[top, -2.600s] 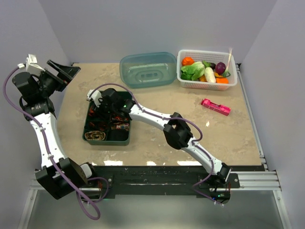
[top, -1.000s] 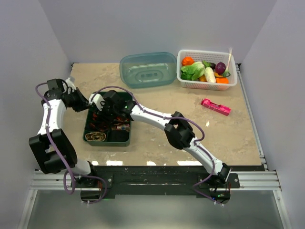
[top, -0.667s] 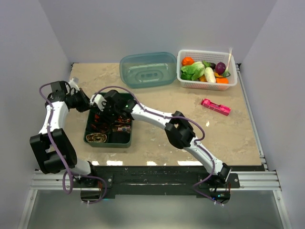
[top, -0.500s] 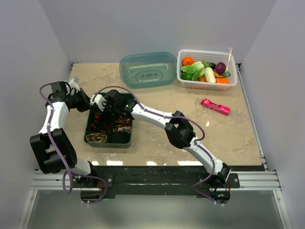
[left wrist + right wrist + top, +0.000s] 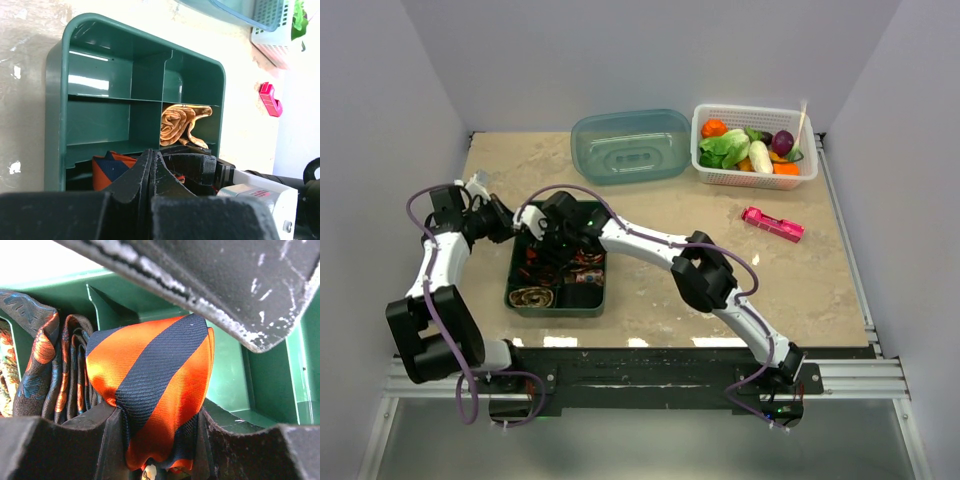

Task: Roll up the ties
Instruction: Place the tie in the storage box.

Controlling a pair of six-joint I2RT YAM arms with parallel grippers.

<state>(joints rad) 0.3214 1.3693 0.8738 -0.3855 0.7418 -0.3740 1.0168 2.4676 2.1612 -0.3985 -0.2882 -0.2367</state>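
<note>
A green divided tray (image 5: 560, 313) sits at the table's left. My right gripper (image 5: 552, 240) reaches into it, shut on the rolled orange tie with dark stripes (image 5: 150, 380), which bulges between its fingers (image 5: 60, 440). My left gripper (image 5: 508, 226) is shut and empty at the tray's far left corner, its fingertips (image 5: 151, 165) pressed together just in front of the orange tie (image 5: 112, 167). A tan coiled tie (image 5: 532, 297) lies in a near compartment, also seen as the tan tie (image 5: 182, 122). A red patterned tie (image 5: 583, 268) and a dark patterned tie (image 5: 55, 370) lie beside the orange one.
A blue-green lid (image 5: 630, 146) lies upside down at the back. A white basket (image 5: 750, 178) of toy vegetables stands at the back right. A pink flat gadget (image 5: 772, 224) lies on the right. Tray walls (image 5: 225, 375) close in around my right gripper.
The left arm came down from high at the left to the tray's far left corner. The tray has slid a little right and nearer. The right gripper still holds the orange tie.
</note>
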